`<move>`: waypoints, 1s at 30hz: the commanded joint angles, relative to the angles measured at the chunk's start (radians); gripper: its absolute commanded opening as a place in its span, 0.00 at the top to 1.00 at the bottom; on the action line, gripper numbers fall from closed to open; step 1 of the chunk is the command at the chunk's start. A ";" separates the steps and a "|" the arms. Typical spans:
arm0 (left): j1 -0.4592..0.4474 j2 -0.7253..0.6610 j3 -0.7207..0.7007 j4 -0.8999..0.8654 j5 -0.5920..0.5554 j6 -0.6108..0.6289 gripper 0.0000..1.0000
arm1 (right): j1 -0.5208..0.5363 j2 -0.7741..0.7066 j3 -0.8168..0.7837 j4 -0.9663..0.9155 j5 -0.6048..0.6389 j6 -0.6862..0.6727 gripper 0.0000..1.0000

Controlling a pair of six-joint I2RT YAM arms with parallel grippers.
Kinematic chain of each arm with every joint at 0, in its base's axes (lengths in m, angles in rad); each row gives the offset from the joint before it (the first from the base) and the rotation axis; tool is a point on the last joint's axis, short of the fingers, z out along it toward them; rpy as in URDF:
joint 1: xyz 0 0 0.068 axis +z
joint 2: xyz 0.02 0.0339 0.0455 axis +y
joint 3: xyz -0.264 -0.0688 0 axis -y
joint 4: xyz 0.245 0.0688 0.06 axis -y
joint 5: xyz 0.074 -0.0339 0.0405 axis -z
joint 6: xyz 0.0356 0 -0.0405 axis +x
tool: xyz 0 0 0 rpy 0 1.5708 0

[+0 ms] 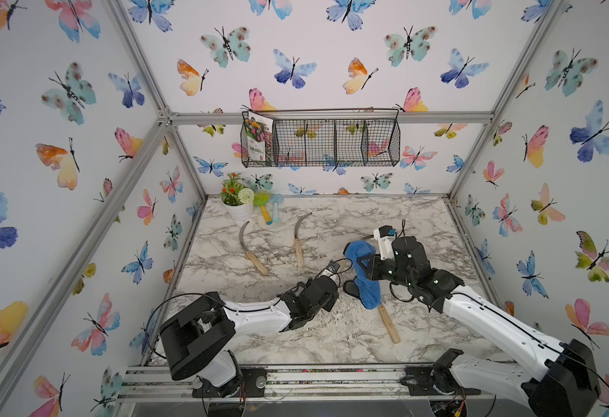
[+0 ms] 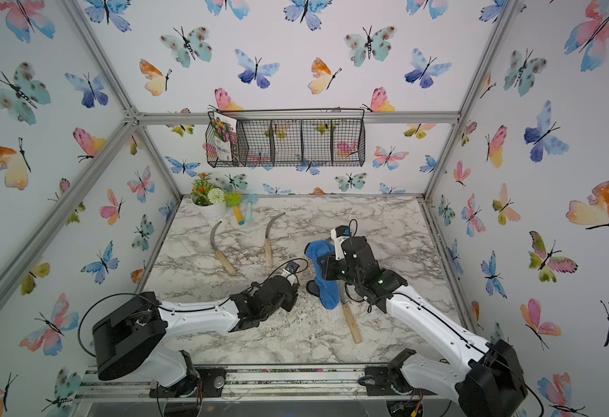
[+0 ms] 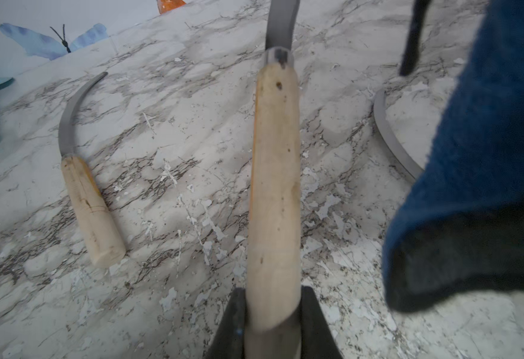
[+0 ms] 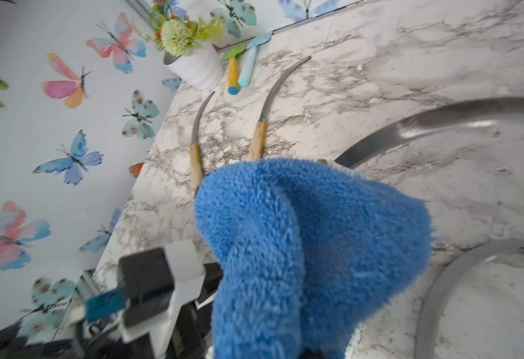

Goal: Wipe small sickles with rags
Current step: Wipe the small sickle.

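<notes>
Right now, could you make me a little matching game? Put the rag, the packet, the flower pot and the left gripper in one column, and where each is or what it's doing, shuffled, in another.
Things:
1. rag
2. packet
3. flower pot
4. left gripper

Places or states:
A. in the end compartment of the wire basket on the back wall
B. shut on the wooden handle of a sickle
C. standing in a back corner of the table
D. clamped in the right gripper

Pairs: 1-D, 2-A, 3-C, 4-B
</notes>
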 commanded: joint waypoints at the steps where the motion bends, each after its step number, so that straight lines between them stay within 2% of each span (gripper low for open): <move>1: 0.008 -0.007 -0.003 0.068 0.097 0.038 1.00 | 0.000 0.087 0.046 0.072 0.070 -0.015 0.97; 8: 0.043 0.010 -0.018 0.128 0.175 0.060 1.00 | -0.001 0.359 0.131 0.106 0.070 -0.029 0.98; 13: 0.089 0.056 -0.038 0.206 0.272 0.059 1.00 | -0.001 0.453 0.154 0.124 0.103 -0.024 0.97; 17: 0.094 0.079 -0.059 0.243 0.280 0.058 1.00 | -0.001 0.531 0.173 0.153 0.073 -0.026 0.98; 23: 0.113 0.079 -0.132 0.309 0.290 0.027 1.00 | -0.001 0.581 0.199 0.161 0.044 -0.024 0.97; 30: 0.135 0.186 -0.173 0.401 0.257 0.036 1.00 | -0.001 0.555 0.182 0.169 -0.027 -0.028 0.98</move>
